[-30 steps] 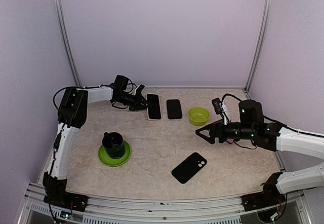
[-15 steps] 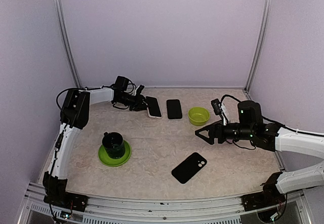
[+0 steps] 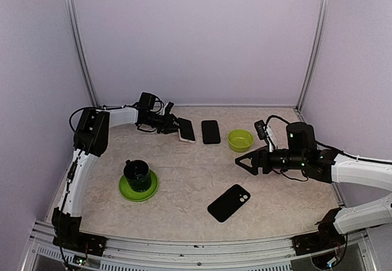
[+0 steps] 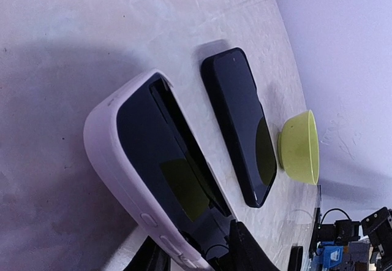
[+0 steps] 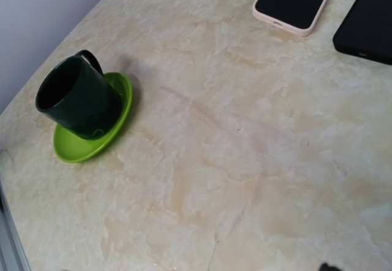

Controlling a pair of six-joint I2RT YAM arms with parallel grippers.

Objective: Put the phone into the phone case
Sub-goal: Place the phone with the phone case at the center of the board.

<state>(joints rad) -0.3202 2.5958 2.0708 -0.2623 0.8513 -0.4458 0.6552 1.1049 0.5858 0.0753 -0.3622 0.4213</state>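
The left gripper (image 4: 195,249) has its fingers partly apart, astride the near end of the white phone case (image 4: 110,154); whether they pinch it is unclear. Only the left wrist view shows the phone (image 4: 153,148) just ahead of them, one long edge lifted from the case. Overhead, the right gripper (image 3: 242,160) gapes wide, empty.

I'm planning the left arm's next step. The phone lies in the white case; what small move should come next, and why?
Probably press the phone down along its raised edge. In the left wrist view that edge seems to stand proud of the rim of the white case, so it looks not fully seated. The left gripper is at the case's end.
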